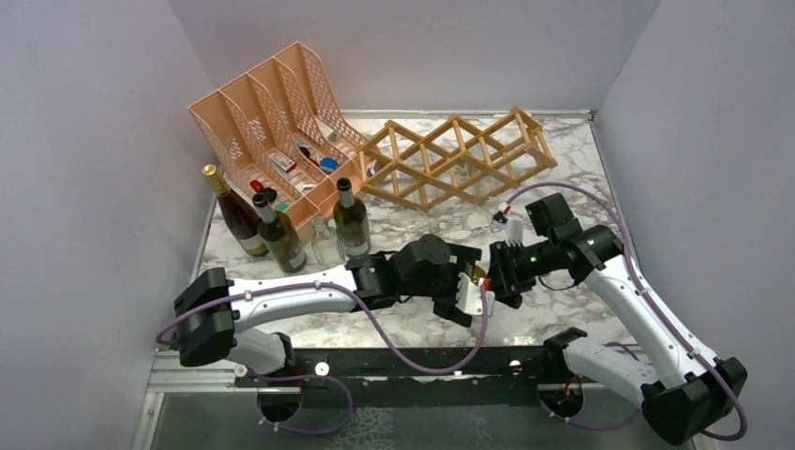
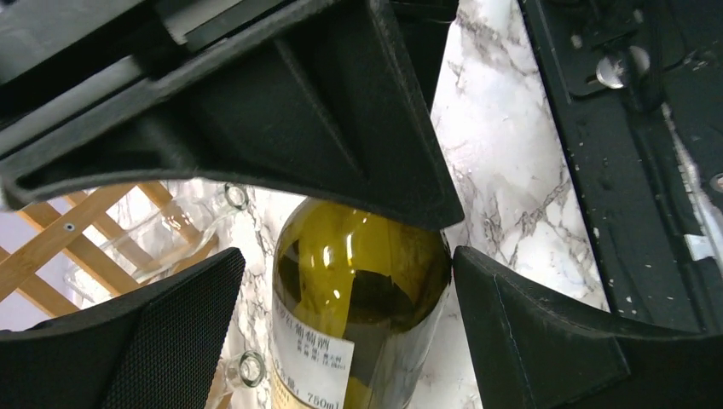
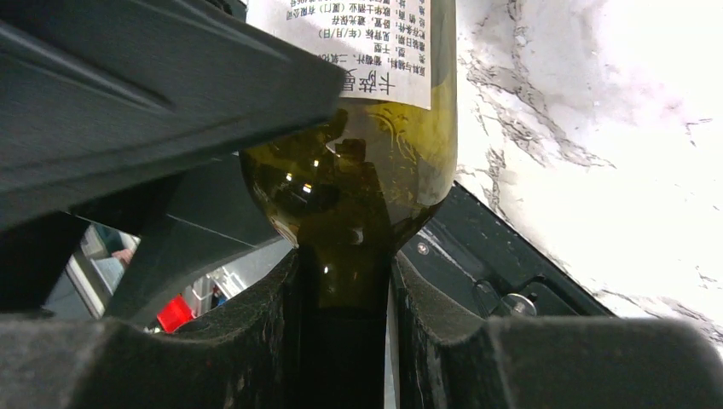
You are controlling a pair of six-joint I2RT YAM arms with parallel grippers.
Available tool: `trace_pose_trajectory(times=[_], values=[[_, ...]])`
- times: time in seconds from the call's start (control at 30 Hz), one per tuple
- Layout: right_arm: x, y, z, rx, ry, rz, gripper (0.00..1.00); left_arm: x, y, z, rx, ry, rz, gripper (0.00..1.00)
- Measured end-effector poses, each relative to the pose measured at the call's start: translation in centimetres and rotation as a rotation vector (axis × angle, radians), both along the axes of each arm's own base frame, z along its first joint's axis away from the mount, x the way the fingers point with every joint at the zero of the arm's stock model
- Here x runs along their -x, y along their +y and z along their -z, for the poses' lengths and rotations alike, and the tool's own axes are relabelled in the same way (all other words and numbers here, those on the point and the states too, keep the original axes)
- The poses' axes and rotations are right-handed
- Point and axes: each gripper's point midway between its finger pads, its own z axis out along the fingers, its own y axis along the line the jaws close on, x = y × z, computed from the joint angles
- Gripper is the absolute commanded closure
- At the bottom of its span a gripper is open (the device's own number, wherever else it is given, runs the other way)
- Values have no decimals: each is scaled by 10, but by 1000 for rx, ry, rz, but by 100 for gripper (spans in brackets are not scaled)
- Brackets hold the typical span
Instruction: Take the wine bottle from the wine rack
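The wine bottle (image 2: 358,315) is off the wine rack (image 1: 457,157), held between the arms above the worktop (image 1: 553,323). The right gripper (image 3: 345,341) has its fingers clamped on the neck; the left gripper (image 2: 345,294) has its fingers apart around the body, seemingly not gripping. With only that neck hold, the glass could slip or swing down.
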Motion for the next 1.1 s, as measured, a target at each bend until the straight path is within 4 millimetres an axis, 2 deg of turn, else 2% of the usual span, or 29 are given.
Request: trace_pose_trajectory(times=[0.17, 0.27, 0.47, 0.63, 0.73, 0.8, 0.83, 1.0, 1.1], values=[[-2, 0, 1, 12, -8, 7, 99, -8, -15, 20, -77, -37, -39, 4], [-1, 0, 1, 12, -7, 2, 99, -9, -16, 35, -121, -50, -48, 4], [1, 1, 1, 12, -4, 0, 97, -12, -12, 41, -153, -71, -70, 17], [1, 1, 1, 14, -1, 1, 72, -12, -11, 41, -161, -91, -74, 42], [1, 1, 2, 16, 4, -2, 60, -11, -9, 41, -155, -88, -87, 50], [0, 3, 2, 20, 11, -8, 56, -11, -6, 42, -143, -85, -102, 55], [0, 4, 1, 20, 12, -10, 53, -11, -5, 41, -133, -81, -113, 56], [-21, 7, -23, 12, -84, 22, 18, -9, 20, 58, -136, -22, -191, 58], [-36, 6, -41, 19, -169, 54, 10, -7, 33, 59, -115, -3, -220, 61]])
